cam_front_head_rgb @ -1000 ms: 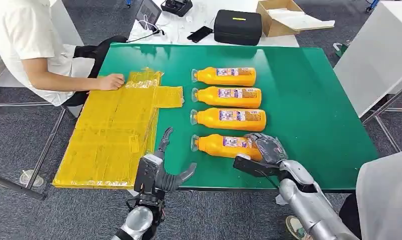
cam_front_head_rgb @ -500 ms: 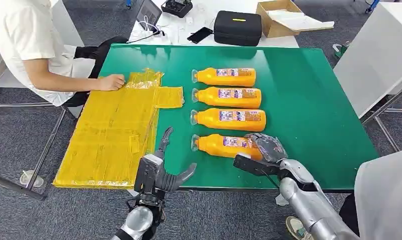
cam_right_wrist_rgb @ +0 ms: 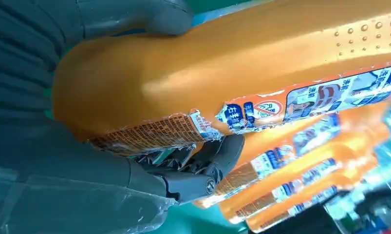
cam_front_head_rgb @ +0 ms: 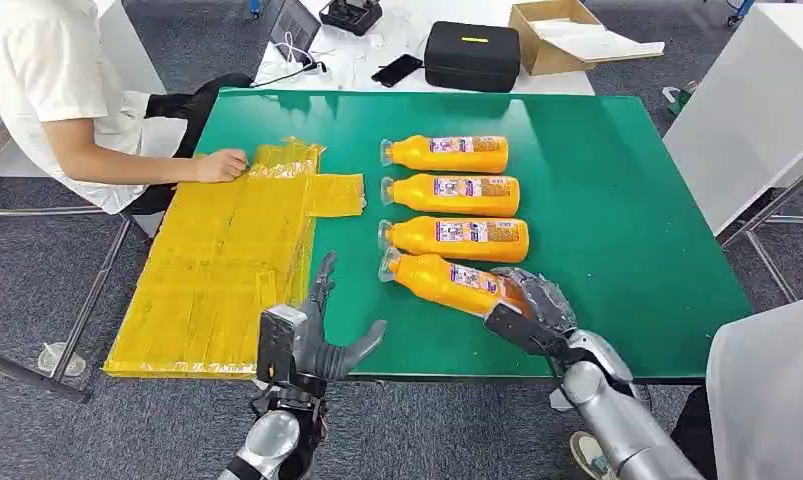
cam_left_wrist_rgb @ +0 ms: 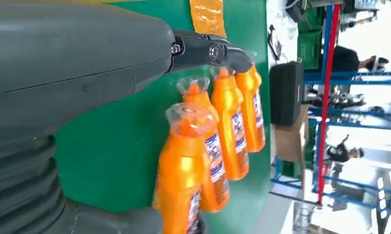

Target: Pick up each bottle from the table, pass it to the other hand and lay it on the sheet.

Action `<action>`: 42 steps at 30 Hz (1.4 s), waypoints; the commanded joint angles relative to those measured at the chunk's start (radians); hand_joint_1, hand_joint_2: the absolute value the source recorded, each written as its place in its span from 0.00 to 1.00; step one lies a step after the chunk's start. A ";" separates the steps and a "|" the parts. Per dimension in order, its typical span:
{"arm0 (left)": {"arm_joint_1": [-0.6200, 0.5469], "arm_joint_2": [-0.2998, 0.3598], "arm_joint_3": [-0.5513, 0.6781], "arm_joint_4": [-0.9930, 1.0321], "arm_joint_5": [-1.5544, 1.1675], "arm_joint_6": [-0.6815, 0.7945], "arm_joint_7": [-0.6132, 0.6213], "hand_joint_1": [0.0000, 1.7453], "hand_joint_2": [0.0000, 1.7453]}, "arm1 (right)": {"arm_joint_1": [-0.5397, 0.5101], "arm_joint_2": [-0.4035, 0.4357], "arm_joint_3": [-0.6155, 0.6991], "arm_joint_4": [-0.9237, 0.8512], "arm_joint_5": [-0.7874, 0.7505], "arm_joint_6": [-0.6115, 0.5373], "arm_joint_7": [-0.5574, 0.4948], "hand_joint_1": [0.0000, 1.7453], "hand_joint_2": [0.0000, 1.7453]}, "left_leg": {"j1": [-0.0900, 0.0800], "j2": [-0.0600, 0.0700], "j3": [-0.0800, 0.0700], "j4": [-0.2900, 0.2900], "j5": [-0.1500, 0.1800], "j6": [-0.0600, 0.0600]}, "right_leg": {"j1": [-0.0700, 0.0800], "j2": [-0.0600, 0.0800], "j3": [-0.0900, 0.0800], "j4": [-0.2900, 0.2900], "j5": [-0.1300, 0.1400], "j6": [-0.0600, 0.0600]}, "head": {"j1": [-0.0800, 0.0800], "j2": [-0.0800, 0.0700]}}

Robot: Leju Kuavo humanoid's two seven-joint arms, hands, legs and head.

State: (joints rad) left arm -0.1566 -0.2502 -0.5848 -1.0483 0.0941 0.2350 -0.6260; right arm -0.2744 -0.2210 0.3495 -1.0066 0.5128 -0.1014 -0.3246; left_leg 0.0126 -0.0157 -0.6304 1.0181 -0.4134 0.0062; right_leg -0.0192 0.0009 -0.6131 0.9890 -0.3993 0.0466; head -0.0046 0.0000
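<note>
Head view: four orange plastic bottles with clear caps lie in a row on the green table (cam_front_head_rgb: 617, 200); the right hand (cam_front_head_rgb: 533, 300) grips the base end of the nearest orange bottle (cam_front_head_rgb: 447, 282), whose capped end angles toward the next bottle (cam_front_head_rgb: 455, 237). The left hand (cam_front_head_rgb: 312, 335) hovers at the table's near edge beside the yellow sheet (cam_front_head_rgb: 227, 260), fingers spread, holding nothing. A person's hand (cam_front_head_rgb: 222, 165) rests on the sheet's far corner. Right wrist view: thumb and dark fingers (cam_right_wrist_rgb: 208, 161) wrap the bottle's base (cam_right_wrist_rgb: 183, 83), a detail hidden from the head camera. One second earlier this bottle lay parallel to the others; it is now skewed.
</note>
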 commanded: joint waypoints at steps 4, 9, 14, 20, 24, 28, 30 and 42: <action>0.012 0.037 -0.043 -0.020 0.138 -0.115 0.072 0.00 1.00 | 0.037 0.084 -0.099 -0.015 -0.054 -0.036 -0.040 1.00 1.00 | 0.001 0.002 0.001 0.000 -0.001 0.000 | 0.001 0.001 0.001 -0.001 0.000 -0.002 | 0.000 0.000; 0.019 0.048 -0.053 -0.043 0.197 -0.174 0.096 0.00 1.00 | 0.035 0.094 -0.109 -0.018 -0.058 -0.057 -0.057 1.00 1.00 | 0.000 0.001 0.000 -0.001 -0.001 0.000 | 0.000 0.001 0.001 0.000 -0.001 -0.002 | 0.000 0.000; 0.020 0.062 -0.067 -0.050 0.231 -0.229 0.119 0.00 1.00 | 0.033 0.126 -0.122 -0.060 -0.086 -0.069 -0.086 1.00 1.00 | 0.000 0.003 -0.001 -0.001 -0.001 0.000 | 0.000 0.002 -0.001 0.000 0.000 -0.002 | 0.000 0.000; 0.006 0.059 -0.067 -0.015 0.247 -0.259 0.120 0.00 1.00 | 0.056 0.172 -0.127 -0.129 -0.155 -0.056 -0.162 1.00 1.00 | 0.000 0.001 -0.003 -0.001 0.000 0.000 | 0.000 0.001 -0.002 0.000 0.000 -0.001 | 0.000 0.000; 0.001 0.056 -0.064 -0.005 0.249 -0.256 0.118 0.00 1.00 | 0.072 0.181 -0.115 -0.164 -0.159 -0.057 -0.164 1.00 1.00 | 0.000 0.001 -0.003 -0.001 0.000 0.000 | 0.000 0.001 -0.002 0.000 0.000 -0.002 | 0.000 0.000; 0.000 0.055 -0.058 -0.004 0.250 -0.250 0.115 0.00 1.00 | 0.086 0.178 -0.107 -0.189 -0.171 -0.061 -0.160 1.00 1.00 | 0.000 0.001 -0.002 -0.001 0.000 0.000 | 0.000 0.000 -0.002 0.000 0.000 -0.002 | 0.000 0.000; 0.000 0.054 -0.053 0.003 0.253 -0.245 0.116 0.00 1.00 | 0.091 0.176 -0.105 -0.189 -0.173 -0.066 -0.155 1.00 1.00 | 0.000 0.001 -0.002 -0.001 0.000 0.000 | 0.000 0.000 -0.002 0.000 -0.001 -0.002 | 0.000 0.000; -0.033 0.029 -0.008 0.071 0.320 -0.247 0.099 0.00 1.00 | 0.121 0.178 -0.059 -0.257 -0.198 -0.042 -0.168 1.00 1.00 | 0.000 0.001 0.000 -0.001 -0.001 0.000 | 0.001 0.001 0.000 0.000 -0.001 -0.003 | 0.000 0.000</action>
State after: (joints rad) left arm -0.1271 -0.2296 -0.6157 -1.0548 0.3791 0.0084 -0.5058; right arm -0.1504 -0.0549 0.2468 -1.2295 0.3262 -0.1678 -0.4879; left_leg 0.0125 -0.0167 -0.6353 1.0180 -0.4133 0.0062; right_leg -0.0195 0.0007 -0.6175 0.9892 -0.3996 0.0465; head -0.0046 0.0000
